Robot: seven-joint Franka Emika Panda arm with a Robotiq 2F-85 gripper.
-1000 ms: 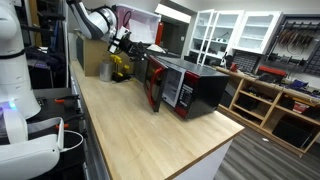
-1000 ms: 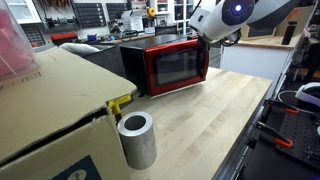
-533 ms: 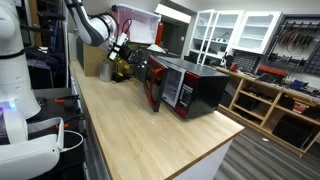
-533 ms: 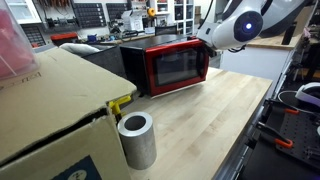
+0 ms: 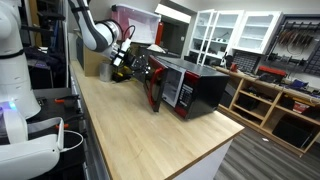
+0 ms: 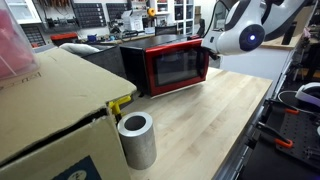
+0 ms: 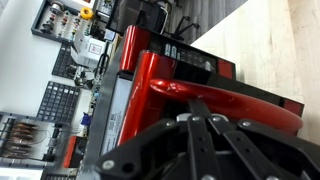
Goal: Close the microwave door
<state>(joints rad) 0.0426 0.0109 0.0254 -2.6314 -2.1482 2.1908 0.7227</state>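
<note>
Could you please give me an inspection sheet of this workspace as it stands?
Surface: wooden countertop, light grain.
Job's things: microwave door, red face outward, open at an angle.
Clutter: cardboard box; grey cylinder beside it.
Grippers: tool near the door's upper corner; shut.
Cables: nothing seen on the countertop.
Surroundings: white cabinets; wooden shelving.
</note>
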